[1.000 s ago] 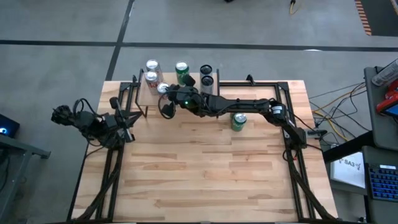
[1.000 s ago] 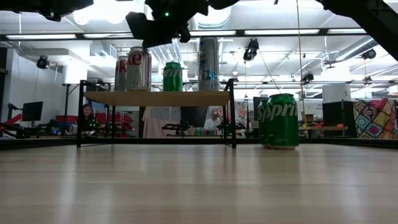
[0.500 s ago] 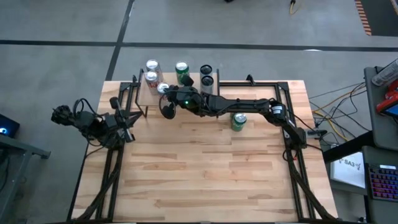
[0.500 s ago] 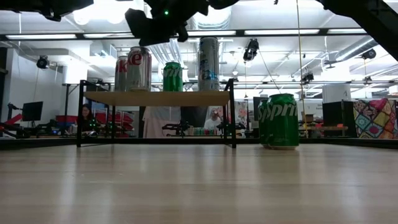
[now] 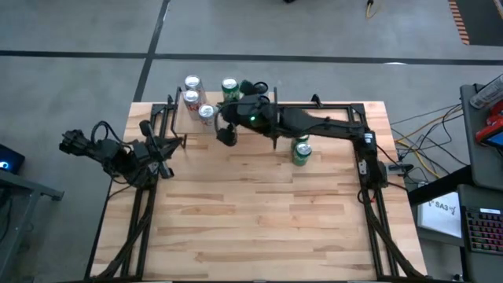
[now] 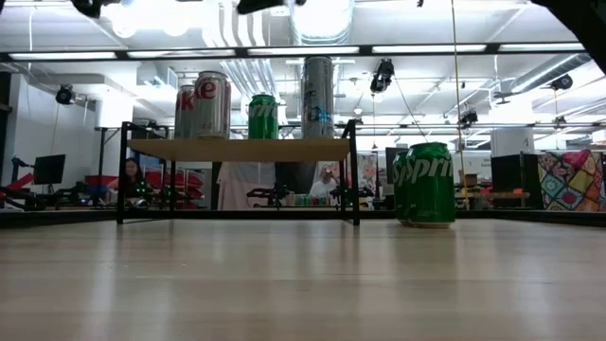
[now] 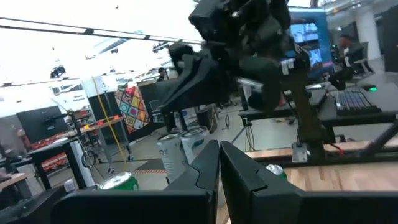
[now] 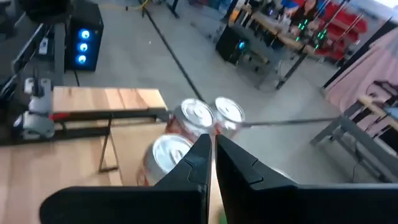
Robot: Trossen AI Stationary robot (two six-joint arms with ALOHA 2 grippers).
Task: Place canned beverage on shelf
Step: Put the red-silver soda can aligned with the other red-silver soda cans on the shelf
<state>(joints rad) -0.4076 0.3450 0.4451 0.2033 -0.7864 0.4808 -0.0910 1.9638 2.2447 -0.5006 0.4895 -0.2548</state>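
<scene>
At the far left of the table (image 5: 259, 228), the left arm waits folded by the edge, its gripper (image 5: 161, 149) pinched shut on nothing; in its own wrist view the two dark fingers (image 7: 205, 171) lie pressed together.

Next along, at the back left corner, stands the shelf (image 6: 241, 149), a light plank on thin black legs. Its left end is crowded: three silver cans (image 5: 191, 84) sit bunched close together, red lettering showing on the front one in the low view (image 6: 210, 104). A green can (image 5: 229, 86) stands further along the plank, and beyond it two tall slim silver cans (image 6: 318, 97) near the right end. From above, the right arm covers much of the shelf's right half, so I cannot tell how much bare plank remains there.

The right arm reaches in from the table's right side, stretched across the back. Its gripper (image 5: 227, 135) hangs above the table just in front of the shelf, near the middle of the plank, closed tight and empty. Its wrist camera looks down past the shut fingers (image 8: 208, 158) onto the silver can tops (image 8: 198, 115).

To the right, two Sprite cans stand upright on the table, off the shelf and just beyond the shelf's right legs. From above they sit right beside the arm's forearm.

Further right, beyond the table, cables and a desk with a keyboard (image 5: 481, 228) fill the floor.
</scene>
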